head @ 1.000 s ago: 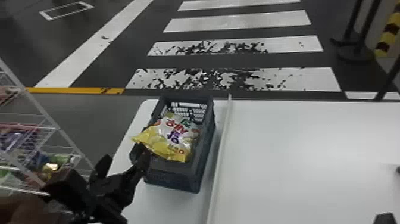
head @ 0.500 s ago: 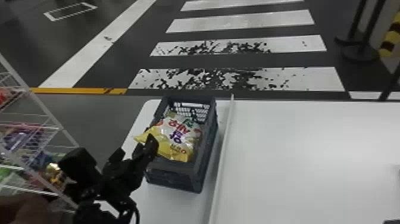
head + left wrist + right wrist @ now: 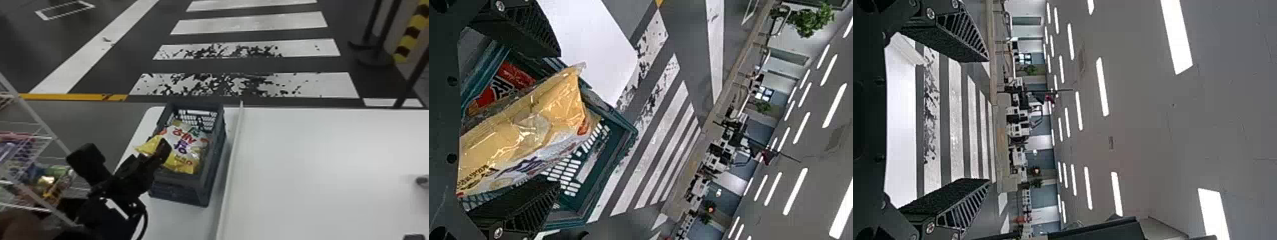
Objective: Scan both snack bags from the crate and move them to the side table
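The left gripper [image 3: 150, 156] is at the crate's left side, its two fingers spread wide, with a snack bag [image 3: 186, 143] between them and not pinched. In the left wrist view, one finger is well apart from the bag; the other lies close along its white printed side, and I cannot tell whether they touch. The bag is yellow and white, lying in the dark crate [image 3: 217, 166] with a yellow corner over the left wall. Beside it, down in the crate, is a red packet [image 3: 511, 82]. The crate stands on a white table [image 3: 319, 166], just left of a raised white strip [image 3: 234, 140]. Over the table's right part is the right gripper [image 3: 414, 236], its fingers also spread, with nothing between them.
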`<action>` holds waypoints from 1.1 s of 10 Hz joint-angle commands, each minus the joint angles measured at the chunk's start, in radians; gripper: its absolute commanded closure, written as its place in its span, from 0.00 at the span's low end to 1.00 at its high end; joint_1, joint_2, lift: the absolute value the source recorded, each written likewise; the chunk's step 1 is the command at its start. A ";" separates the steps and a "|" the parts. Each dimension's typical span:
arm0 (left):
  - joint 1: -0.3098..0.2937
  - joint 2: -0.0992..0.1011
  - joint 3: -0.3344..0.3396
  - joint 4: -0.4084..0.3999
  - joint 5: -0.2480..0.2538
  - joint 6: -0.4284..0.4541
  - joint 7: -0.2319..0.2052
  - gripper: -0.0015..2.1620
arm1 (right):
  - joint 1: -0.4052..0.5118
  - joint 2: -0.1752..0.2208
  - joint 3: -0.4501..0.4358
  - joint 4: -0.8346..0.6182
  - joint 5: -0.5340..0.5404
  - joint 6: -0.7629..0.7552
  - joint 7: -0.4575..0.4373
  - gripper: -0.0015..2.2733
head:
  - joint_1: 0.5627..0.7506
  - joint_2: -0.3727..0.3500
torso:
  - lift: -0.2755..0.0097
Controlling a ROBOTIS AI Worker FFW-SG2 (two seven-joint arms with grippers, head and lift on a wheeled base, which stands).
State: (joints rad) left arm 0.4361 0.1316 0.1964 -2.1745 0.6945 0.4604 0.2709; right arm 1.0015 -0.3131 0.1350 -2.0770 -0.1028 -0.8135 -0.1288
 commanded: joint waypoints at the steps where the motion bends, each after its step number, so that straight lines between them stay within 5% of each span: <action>1: -0.023 -0.003 0.011 0.015 0.022 0.030 0.001 0.04 | -0.001 -0.004 -0.003 0.002 0.000 0.000 0.000 0.06 | 0.70 0.77 | 0.63; 6: -0.088 -0.003 0.008 0.044 0.022 0.061 0.011 0.04 | -0.006 -0.006 -0.006 0.014 -0.006 -0.015 -0.002 0.06 | 0.70 0.76 | 0.63; 7: -0.093 -0.003 0.001 0.047 0.013 0.061 0.011 0.11 | -0.004 -0.006 -0.005 0.014 -0.005 -0.022 0.000 0.06 | 0.70 0.76 | 0.63; 8: -0.094 -0.004 -0.006 0.047 0.005 0.061 0.010 0.30 | -0.004 -0.006 -0.005 0.014 -0.005 -0.031 0.000 0.06 | 0.70 0.75 | 0.63; 9: -0.094 -0.004 -0.009 0.047 0.005 0.061 0.016 0.68 | -0.004 -0.006 -0.005 0.014 -0.005 -0.043 -0.002 0.06 | 0.70 0.74 | 0.63; 11: -0.086 -0.004 -0.011 0.035 -0.010 0.061 -0.007 0.87 | -0.003 -0.004 -0.005 0.014 -0.005 -0.068 -0.002 0.06 | 0.70 0.73 | 0.63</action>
State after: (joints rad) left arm 0.3464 0.1273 0.1870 -2.1337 0.6924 0.5232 0.2639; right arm 0.9985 -0.3190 0.1304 -2.0632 -0.1074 -0.8733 -0.1299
